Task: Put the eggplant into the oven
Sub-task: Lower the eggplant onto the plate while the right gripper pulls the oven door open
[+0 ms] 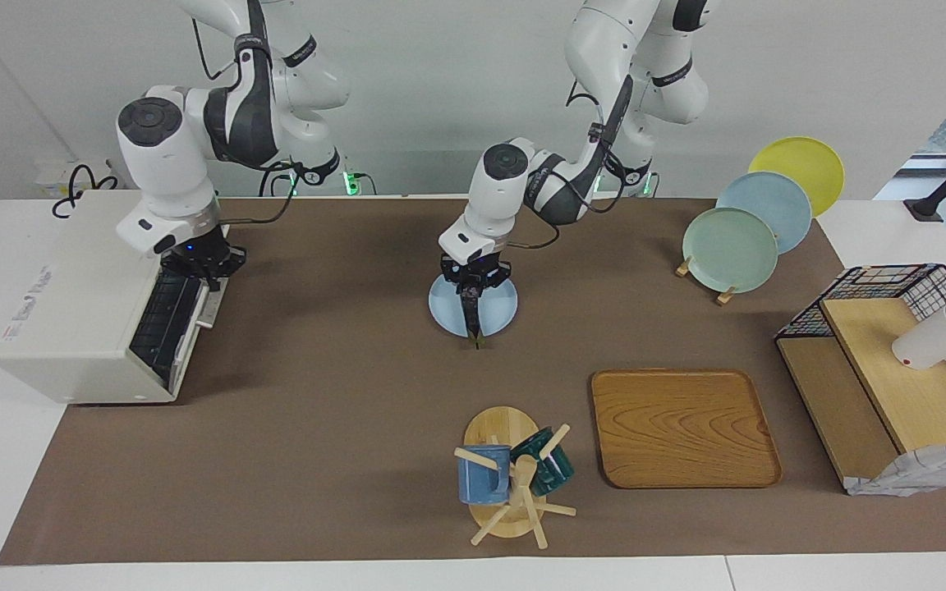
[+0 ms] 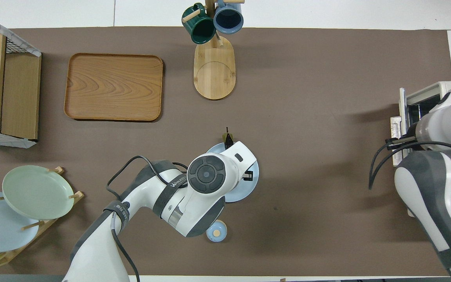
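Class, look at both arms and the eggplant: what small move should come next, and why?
Probably lower: the left gripper grips the eggplant, which hangs from it with its tip at the light blue plate. The right gripper is at the top of the oven door, which looks open. So set the eggplant down on the plate, then open the gripper.

Bright, even light from above; soft shadows lie beside the oven [image 1: 79, 328]; both views sharp.
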You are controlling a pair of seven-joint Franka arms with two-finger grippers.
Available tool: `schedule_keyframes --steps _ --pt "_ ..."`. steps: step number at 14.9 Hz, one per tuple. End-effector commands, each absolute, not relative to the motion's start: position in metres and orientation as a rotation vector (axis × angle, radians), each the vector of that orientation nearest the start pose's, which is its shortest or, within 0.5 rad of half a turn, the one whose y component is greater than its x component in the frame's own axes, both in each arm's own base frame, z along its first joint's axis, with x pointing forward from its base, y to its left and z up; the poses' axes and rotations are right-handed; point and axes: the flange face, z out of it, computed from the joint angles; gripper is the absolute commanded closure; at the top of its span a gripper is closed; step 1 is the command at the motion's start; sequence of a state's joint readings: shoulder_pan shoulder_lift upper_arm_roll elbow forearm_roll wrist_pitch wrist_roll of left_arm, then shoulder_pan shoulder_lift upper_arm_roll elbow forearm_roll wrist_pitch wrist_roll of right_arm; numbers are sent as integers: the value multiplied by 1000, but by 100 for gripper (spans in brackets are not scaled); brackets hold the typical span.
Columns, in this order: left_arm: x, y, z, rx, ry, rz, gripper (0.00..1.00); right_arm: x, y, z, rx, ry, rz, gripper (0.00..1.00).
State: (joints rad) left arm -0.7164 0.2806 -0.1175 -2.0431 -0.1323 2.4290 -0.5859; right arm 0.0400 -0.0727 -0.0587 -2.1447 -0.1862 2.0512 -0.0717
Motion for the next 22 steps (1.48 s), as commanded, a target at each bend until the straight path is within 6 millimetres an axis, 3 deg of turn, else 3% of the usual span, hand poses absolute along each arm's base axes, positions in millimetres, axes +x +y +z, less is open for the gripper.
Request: schedule_keyframes --steps 1,6,10,11,12,13,14,19,22 --pt "403 -439 312 -3300 233 -6 100 537 -22 389 -3280 -215 -2 100" --pt "405 -435 316 -3291 271 4 100 535 -1 355 -3267 -211 -62 100" --pt "399 -429 343 -3273 283 40 100 528 2 336 -3260 -143 -102 100" --pt "399 -429 343 -3274 283 39 86 529 2 325 -3260 -129 -86 100" --pt "399 -430 343 -3278 275 33 52 529 2 322 -3260 -130 -83 100" --pt "399 -430 343 -3280 263 32 5 530 3 322 -3260 -133 -86 100" --pt "399 -430 343 -3277 260 38 0 530 3 322 -3260 -133 -86 100" --pt "405 -425 348 -3280 265 27 0 531 1 311 -3255 -105 -78 100" --pt "441 -392 378 -3293 176 5 0 529 18 311 -3175 -2 -47 100"
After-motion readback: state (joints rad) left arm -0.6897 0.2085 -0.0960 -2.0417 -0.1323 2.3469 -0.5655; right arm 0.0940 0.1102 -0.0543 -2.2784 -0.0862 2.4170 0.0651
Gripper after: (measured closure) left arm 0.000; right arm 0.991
